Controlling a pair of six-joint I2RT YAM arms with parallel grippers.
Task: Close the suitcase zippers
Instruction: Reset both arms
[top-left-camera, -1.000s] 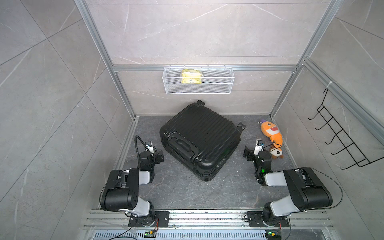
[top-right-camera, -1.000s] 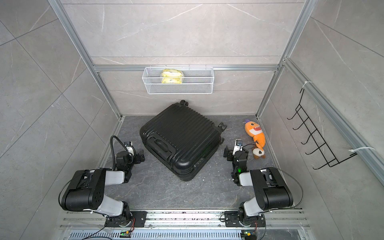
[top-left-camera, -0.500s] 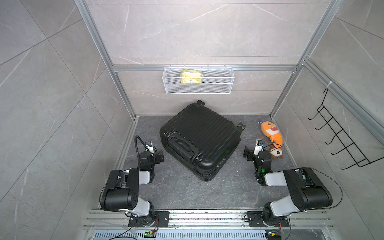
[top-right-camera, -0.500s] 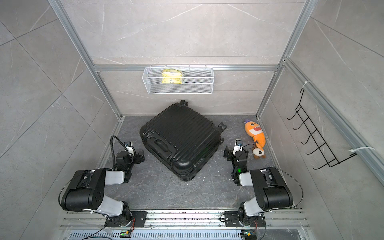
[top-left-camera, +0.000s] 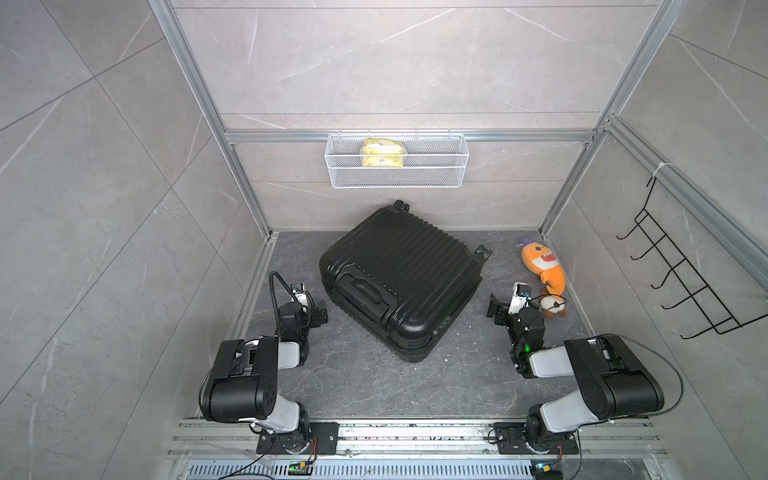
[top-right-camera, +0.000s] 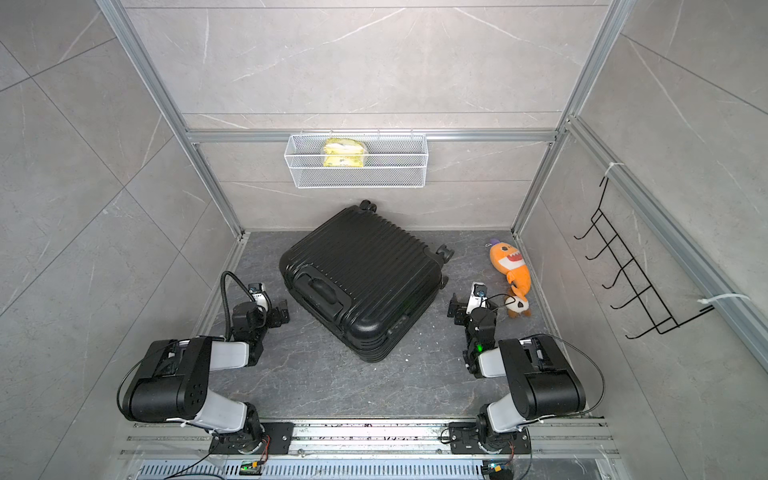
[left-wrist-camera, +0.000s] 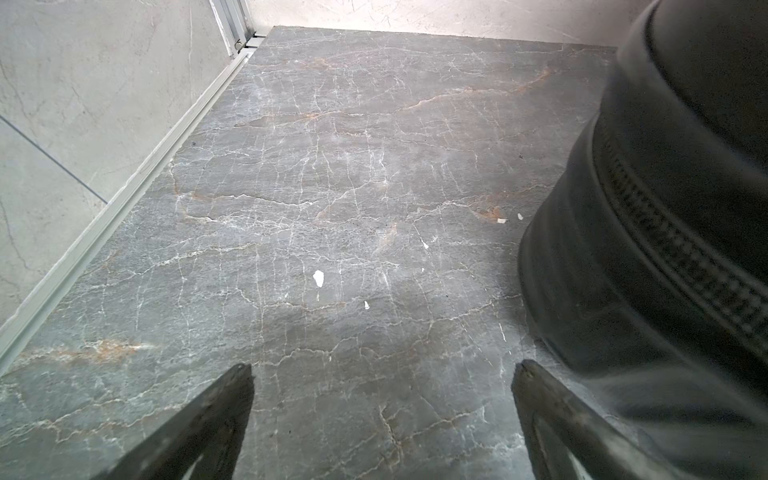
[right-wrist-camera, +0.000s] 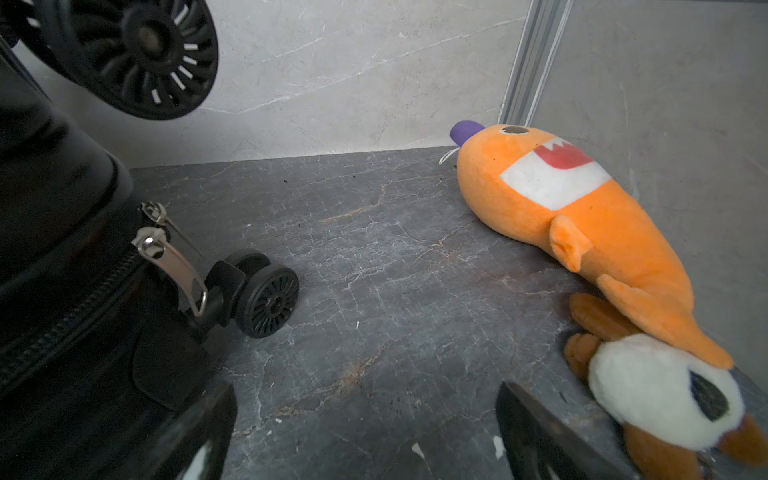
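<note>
The black ribbed suitcase (top-left-camera: 403, 282) (top-right-camera: 361, 282) lies flat in the middle of the floor, lid down, handle toward the arms. In the right wrist view two silver pulls (right-wrist-camera: 170, 257) of the zippers hang side by side on the seam track (right-wrist-camera: 62, 316), close to a caster wheel (right-wrist-camera: 268, 305). The left wrist view shows the zipper track (left-wrist-camera: 681, 249) running round a corner of the shell. My left gripper (top-left-camera: 313, 309) (left-wrist-camera: 382, 370) is open over bare floor, left of the case. My right gripper (top-left-camera: 500, 307) (right-wrist-camera: 365, 390) is open over bare floor, right of the case.
An orange plush toy (top-left-camera: 544, 266) (right-wrist-camera: 582, 216) and a small brown-and-white plush (top-left-camera: 552, 307) (right-wrist-camera: 665, 395) lie by the right wall, right beside my right gripper. A white wire basket (top-left-camera: 397, 178) with a yellow bag (top-left-camera: 382, 153) hangs on the back wall. A black hook rack (top-left-camera: 681, 282) hangs on the right wall.
</note>
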